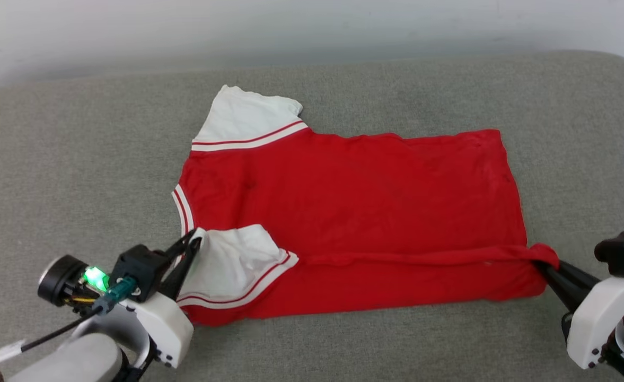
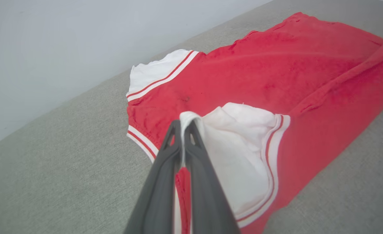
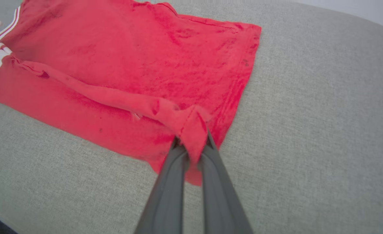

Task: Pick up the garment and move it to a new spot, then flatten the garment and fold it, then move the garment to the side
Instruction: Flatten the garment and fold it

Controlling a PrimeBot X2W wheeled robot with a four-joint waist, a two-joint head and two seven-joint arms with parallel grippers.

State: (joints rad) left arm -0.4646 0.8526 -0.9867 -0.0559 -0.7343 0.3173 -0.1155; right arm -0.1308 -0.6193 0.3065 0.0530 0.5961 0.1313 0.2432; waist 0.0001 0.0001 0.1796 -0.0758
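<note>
Nearest you, your left claw [image 1: 192,246] is pinching shut on the edge of the near white sleeve [image 1: 235,265]. Your right claw [image 1: 544,269] is clamping shut on the near hem corner [image 1: 538,255] of the garment [image 1: 354,201]. The garment is lying spread, plain red face up, in the middle of the grey upholstered surface [image 1: 78,175], with its near long edge doubling over.

The biggest risk I am seeing: if your claws are travelling at unequal pace, the whole body is likely dragging askew and the fold is landing crooked. Next, the rolled ridge [image 1: 412,257] between the claws is looking slack, so it may be bunching instead of laying flat. Smaller, the sleeve is crumpling and could be getting trapped inside. Least, both pinches are taking little cloth, so either could be slipping free under tension.
</note>
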